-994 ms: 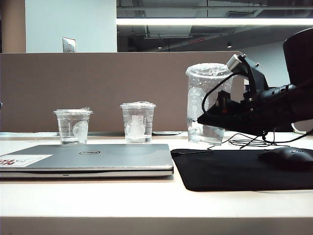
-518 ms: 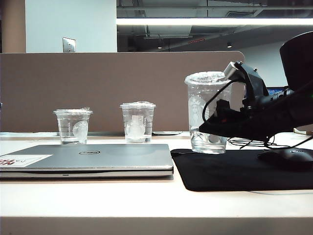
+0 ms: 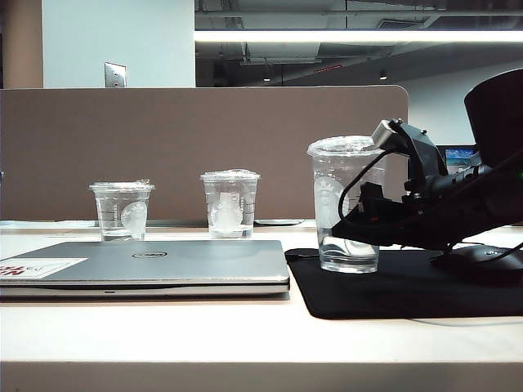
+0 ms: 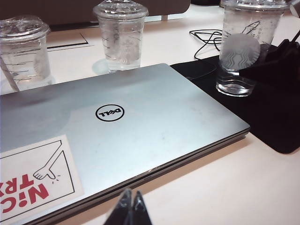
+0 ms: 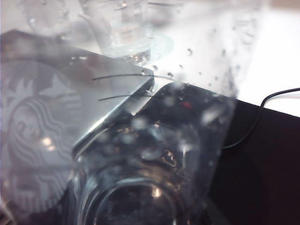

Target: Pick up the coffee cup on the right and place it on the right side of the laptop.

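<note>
Opening around the coffee cup, the right gripper leaves it upright, its base apparently resting on the black mouse pad just right of the closed laptop, though contact is hard to confirm from the exterior view. At the laptop's near edge, the left gripper hovers with its fingertips pressed together on nothing. Two shorter clear cups stand behind the laptop.

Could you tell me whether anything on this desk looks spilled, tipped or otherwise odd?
Nothing stands out. The coffee cup stands upright on the mouse pad, right of the closed laptop, with the right hand around it.
</note>
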Motion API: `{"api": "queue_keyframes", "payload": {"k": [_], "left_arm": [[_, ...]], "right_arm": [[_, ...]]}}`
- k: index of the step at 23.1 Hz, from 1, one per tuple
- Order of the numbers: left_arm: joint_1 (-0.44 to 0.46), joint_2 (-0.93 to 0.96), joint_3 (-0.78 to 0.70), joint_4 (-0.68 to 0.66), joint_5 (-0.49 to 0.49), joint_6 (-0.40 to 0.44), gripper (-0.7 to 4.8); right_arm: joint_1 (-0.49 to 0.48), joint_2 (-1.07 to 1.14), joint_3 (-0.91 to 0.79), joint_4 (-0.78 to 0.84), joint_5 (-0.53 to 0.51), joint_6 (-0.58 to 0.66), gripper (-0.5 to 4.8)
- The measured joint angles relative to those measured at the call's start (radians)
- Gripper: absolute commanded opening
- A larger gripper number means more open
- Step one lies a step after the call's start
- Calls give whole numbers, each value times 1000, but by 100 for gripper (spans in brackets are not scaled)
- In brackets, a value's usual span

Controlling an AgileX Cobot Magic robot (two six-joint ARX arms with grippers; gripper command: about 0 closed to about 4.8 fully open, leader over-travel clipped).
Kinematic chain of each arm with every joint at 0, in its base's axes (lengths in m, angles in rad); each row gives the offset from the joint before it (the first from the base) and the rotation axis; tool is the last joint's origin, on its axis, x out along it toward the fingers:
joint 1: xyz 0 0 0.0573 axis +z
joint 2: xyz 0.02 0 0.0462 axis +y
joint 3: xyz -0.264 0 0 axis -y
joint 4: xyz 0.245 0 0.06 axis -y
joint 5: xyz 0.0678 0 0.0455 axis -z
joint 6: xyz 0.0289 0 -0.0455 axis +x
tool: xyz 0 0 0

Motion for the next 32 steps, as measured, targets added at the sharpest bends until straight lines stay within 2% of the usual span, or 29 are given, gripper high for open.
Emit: {"api": "queue_keyframes", "payload": {"k": [2, 7, 9, 13, 19, 23, 26, 28, 29, 32], "left_arm": [[0, 0, 0, 0, 0, 0, -5], [0, 0, 0, 0, 0, 0, -5], [0, 0, 0, 0, 0, 0, -5], [0, 0, 0, 0, 0, 0, -5], [0, 0, 0, 0, 0, 0, -5], [3, 0, 0, 0, 0, 0, -5], [41, 0, 0, 0, 4, 0, -5], [98, 0, 0, 0, 2, 0, -5], [127, 0, 0, 0, 5, 0, -5], [251, 0, 0, 0, 4, 0, -5]], "right_arm": [[0, 0, 0, 0, 0, -2, 431], [1, 0, -8, 2, -7, -1, 444], [0, 0, -14, 4, -7, -1, 479], [0, -1, -48, 23, -22, 9, 479], [0, -5, -138, 151, -26, 27, 479], [1, -84, -249, 226, 10, 44, 479], [0, -147, -307, 255, 24, 54, 479], [1, -197, -338, 268, 24, 77, 479], [1, -228, -353, 271, 22, 90, 456], [1, -305, -386, 277, 18, 120, 332]]}}
